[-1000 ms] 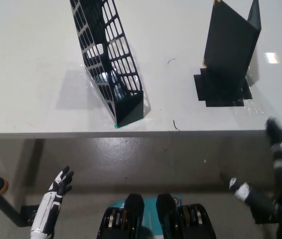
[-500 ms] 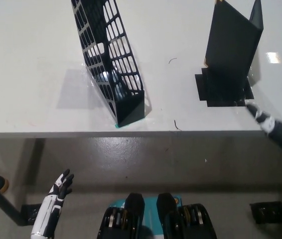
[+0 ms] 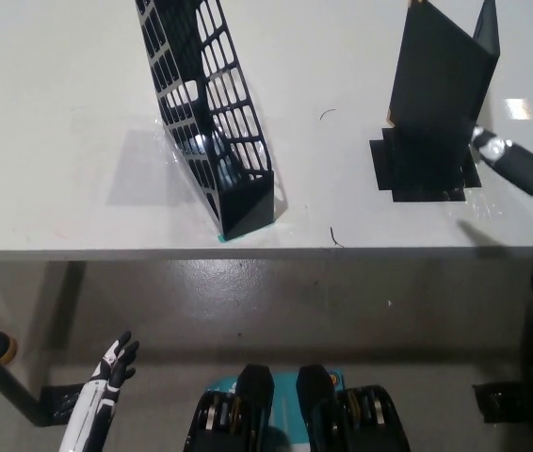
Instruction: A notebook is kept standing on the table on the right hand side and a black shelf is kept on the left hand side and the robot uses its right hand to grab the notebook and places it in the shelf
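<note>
Judging the step in hand as the approach ahead of the grab, with nothing yet lifted. Finding the notebook (image 3: 441, 85) standing upright on the right side of the table (image 3: 59, 94), dark covers parted in a narrow V, foot sitting on a black patch (image 3: 417, 174) stuck to the tabletop. Holding the black right hand (image 3: 521, 169) at the picture's right edge, its thumb just beside the notebook's right edge, perhaps touching it, though not clamping anything that shows. Not being able to tell whether this hand is spread or closed, most of it lying beyond the frame or merging with the dark arm. Resting the white left hand (image 3: 111, 367) low at the lower left, below the table's near edge, fingers (image 3: 123, 345) apart and holding nothing. Noting the black shelf (image 3: 210, 113), a lattice-walled holder, leaning on the left side of the table, well apart from the notebook, its slot taking nothing so far. Expecting the next move to need the right hand wrapping around both covers together, pressing them shut so the V does not splay or tip off the patch. Expecting after that a lift clear of the tabletop, a carry across to the left, and a turn matching the shelf's lean before lowering into the slot. Watching for a nudge at the edge toppling the notebook before any firm hold.
</note>
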Controlling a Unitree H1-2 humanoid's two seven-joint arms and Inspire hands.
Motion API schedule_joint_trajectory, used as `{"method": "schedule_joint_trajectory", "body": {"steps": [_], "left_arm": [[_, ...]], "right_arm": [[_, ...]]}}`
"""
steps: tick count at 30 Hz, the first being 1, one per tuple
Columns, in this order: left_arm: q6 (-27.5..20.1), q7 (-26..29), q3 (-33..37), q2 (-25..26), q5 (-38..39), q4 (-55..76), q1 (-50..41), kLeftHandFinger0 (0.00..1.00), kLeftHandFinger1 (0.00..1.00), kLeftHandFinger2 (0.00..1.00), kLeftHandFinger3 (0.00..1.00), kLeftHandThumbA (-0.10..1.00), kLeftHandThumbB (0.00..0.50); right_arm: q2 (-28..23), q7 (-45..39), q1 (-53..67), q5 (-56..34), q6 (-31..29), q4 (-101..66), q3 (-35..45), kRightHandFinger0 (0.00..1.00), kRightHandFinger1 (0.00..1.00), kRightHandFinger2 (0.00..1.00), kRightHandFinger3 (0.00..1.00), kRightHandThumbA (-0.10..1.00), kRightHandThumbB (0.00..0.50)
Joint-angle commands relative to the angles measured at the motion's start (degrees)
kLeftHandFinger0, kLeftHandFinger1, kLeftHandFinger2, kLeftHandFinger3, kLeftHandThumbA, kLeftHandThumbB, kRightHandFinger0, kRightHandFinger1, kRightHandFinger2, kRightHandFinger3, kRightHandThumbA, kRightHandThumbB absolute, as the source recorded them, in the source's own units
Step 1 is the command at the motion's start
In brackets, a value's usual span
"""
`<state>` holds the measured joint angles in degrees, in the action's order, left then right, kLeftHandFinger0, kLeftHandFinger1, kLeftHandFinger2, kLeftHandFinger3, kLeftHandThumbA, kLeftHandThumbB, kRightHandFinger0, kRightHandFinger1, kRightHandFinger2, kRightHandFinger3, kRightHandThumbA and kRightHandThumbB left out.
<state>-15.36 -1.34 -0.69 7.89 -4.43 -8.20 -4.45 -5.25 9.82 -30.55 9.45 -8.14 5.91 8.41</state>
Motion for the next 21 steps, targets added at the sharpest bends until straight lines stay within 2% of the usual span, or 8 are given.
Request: {"method": "schedule_joint_trajectory", "body": {"steps": [1,5,7,10,13,15,16,21], "left_arm": [[-2.4,0.6,0.0,0.0,-0.6,0.0,-0.1,1.0,1.0,1.0,1.0,1.0,0.144],[-1.9,0.1,0.1,-0.1,0.0,0.4,-0.2,1.0,1.0,1.0,1.0,1.0,0.157],[-2.5,0.4,0.1,0.0,-0.4,0.2,-0.3,1.0,1.0,1.0,1.0,1.0,0.167],[-2.4,0.4,0.0,0.0,-0.3,0.3,-0.5,1.0,1.0,1.0,1.0,1.0,0.184],[-2.8,0.2,0.0,0.1,-0.1,0.3,-0.7,1.0,1.0,1.0,1.0,1.0,0.194],[-3.1,-0.2,0.1,0.2,0.4,-0.1,-0.6,1.0,1.0,1.0,1.0,1.0,0.189],[-3.5,-0.1,0.1,0.1,0.4,-0.2,-0.6,1.0,1.0,1.0,1.0,1.0,0.182],[-3.5,0.1,0.1,0.0,0.1,-0.3,-0.5,1.0,1.0,1.0,1.0,1.0,0.213]], "right_arm": [[-1.0,1.7,-5.3,-0.5,0.7,3.5,0.8,1.0,1.0,1.0,1.0,1.0,0.351],[-1.3,1.2,-9.4,-3.1,2.6,10.2,1.6,1.0,1.0,1.0,1.0,1.0,0.33],[-1.3,1.0,-11.5,-4.7,2.9,13.4,2.2,1.0,1.0,1.0,1.0,1.0,0.363],[-1.0,1.5,-14.3,-6.0,3.7,18.1,3.1,1.0,1.0,1.0,1.0,1.0,0.381],[-1.4,1.5,-17.8,-7.4,0.7,26.1,3.9,1.0,1.0,1.0,1.0,1.0,0.319],[-1.6,2.4,-19.9,-7.3,-0.5,30.8,4.3,1.0,1.0,1.0,1.0,1.0,0.336],[-2.1,2.3,-21.5,-7.8,-2.2,35.0,4.6,1.0,1.0,1.0,1.0,1.0,0.373],[-2.9,1.7,-27.5,-10.6,-8.0,50.1,6.0,1.0,1.0,1.0,1.0,1.0,0.367]]}}
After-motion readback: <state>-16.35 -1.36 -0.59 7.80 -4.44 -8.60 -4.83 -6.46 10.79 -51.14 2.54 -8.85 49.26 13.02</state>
